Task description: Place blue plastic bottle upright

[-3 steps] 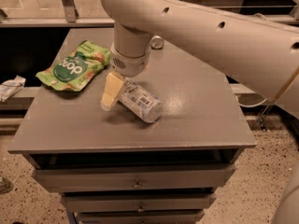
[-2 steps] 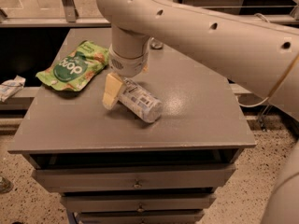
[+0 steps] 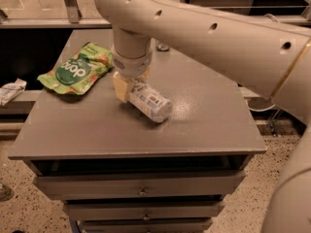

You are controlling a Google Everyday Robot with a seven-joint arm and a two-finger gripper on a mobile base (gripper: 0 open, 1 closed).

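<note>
Reaching down over the blue plastic bottle [image 3: 151, 102], my tool [image 3: 129, 88] sits at one end of it on the matte grey bench [image 3: 204, 125]; whether it grips I cannot tell.
Lying on its side near a crinkled green pouch [image 3: 77, 72], the bottle looks light, smooth and thin-walled, apt to roll or squash; I judge the labelled round body the best hold.

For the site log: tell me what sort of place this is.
Probably an office or lab space: a grey drawer cabinet stands on a speckled hard floor. The gripper is at the blue plastic bottle, which lies on the cabinet top.
</note>
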